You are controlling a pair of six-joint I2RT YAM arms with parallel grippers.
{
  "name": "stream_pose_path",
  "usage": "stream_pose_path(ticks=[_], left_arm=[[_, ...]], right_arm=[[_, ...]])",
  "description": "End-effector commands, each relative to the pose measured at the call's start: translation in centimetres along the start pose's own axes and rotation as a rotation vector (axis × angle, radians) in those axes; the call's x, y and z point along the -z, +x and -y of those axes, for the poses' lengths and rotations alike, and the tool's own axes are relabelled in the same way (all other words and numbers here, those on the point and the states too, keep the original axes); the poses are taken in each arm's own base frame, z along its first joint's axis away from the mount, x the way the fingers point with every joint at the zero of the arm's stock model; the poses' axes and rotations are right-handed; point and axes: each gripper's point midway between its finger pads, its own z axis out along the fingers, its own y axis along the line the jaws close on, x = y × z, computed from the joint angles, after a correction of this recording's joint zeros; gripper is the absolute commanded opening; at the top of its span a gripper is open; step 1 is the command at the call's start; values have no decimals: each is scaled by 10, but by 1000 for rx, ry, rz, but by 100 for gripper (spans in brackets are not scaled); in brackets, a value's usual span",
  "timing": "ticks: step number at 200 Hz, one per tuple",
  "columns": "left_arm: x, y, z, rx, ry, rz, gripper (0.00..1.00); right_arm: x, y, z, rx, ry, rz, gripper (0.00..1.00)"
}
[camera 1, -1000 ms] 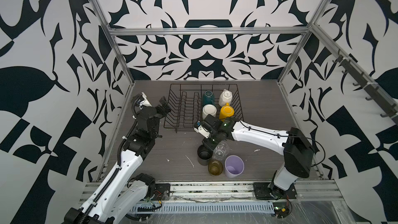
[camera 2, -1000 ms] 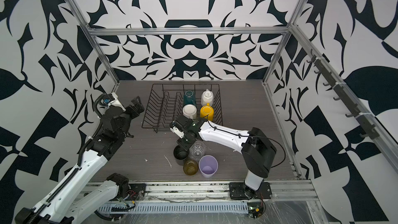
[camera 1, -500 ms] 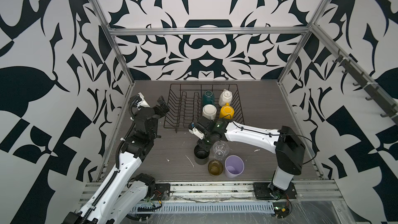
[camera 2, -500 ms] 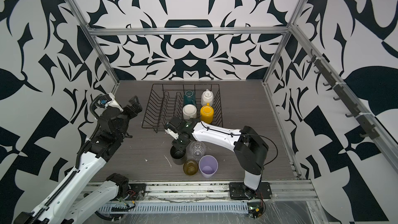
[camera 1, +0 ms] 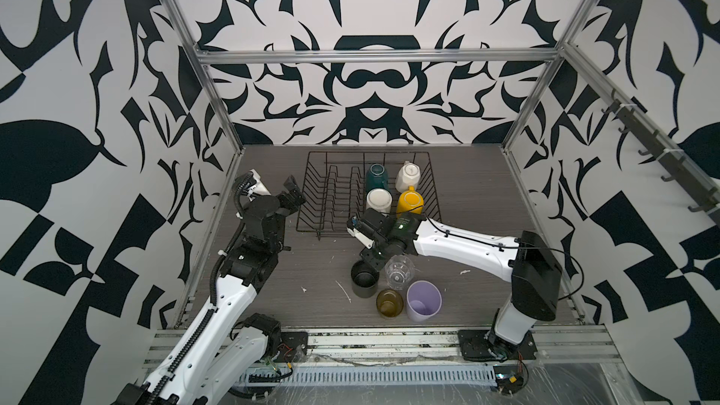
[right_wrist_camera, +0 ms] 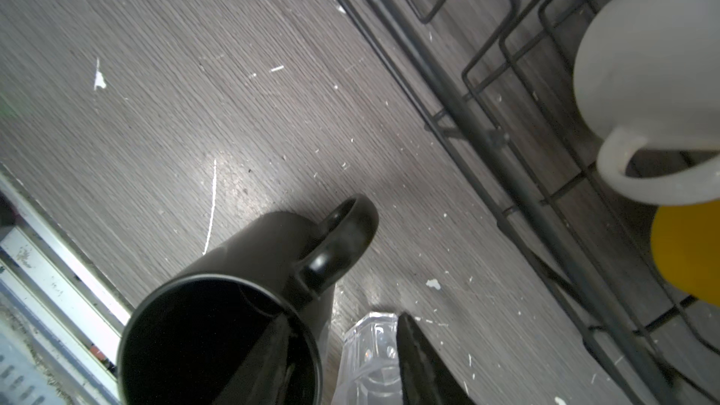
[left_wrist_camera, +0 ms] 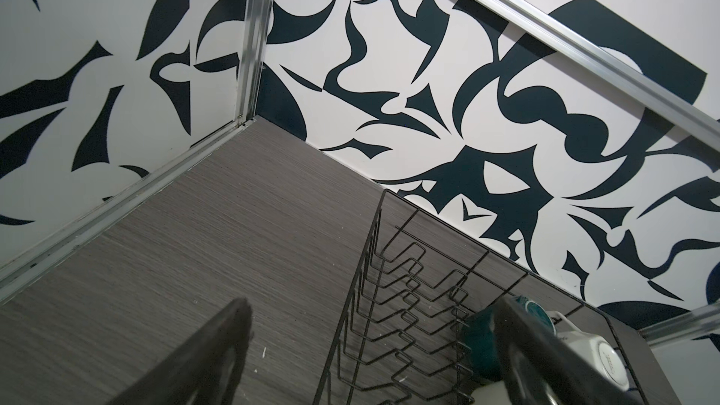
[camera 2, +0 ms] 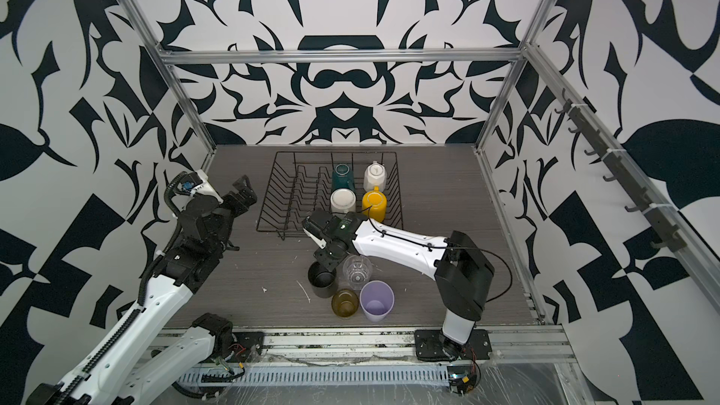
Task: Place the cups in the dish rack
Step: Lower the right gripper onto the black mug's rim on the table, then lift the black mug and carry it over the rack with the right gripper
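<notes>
Left gripper (camera 1: 294, 193) hangs spread wide, empty, beside the dish rack (camera 1: 335, 204). Right gripper (camera 1: 372, 261) sits at the upright black mug's (camera 1: 364, 280) rim on the bench (camera 1: 311, 266), beside the clear glass (camera 1: 399, 271). I cannot tell whether it grips anything.

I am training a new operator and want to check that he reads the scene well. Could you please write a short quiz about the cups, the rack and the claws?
1. How many cups stand in the dish rack?
2. True or false: the left claw holds a cup.
3. Which cup on the table is closest to the right claw? A) lilac tumbler B) black mug C) amber glass

Key
1. Four.
2. False: it is open and empty.
3. B.
</notes>
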Motion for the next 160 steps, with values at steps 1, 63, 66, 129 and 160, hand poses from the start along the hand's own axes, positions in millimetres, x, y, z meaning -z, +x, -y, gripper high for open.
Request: stream_pose_path(ticks=[1, 63, 66, 129, 160], left_arm=[[2, -2, -5, 7, -13, 13, 99], [5, -3, -8, 9, -15, 20, 99], [5, -3, -8, 9, -16, 21, 99], [7, -4, -12, 11, -23, 27, 99], [8, -6, -13, 11, -27, 31, 99]], right_arm=[[10, 0, -3, -44, -7, 4, 47], [-9, 7, -22, -54, -65, -52, 46], [-10, 7, -23, -54, -68, -54, 45], [-26, 5, -28, -46, -62, -67, 28], [-25, -1, -24, -30, -37, -46, 13]])
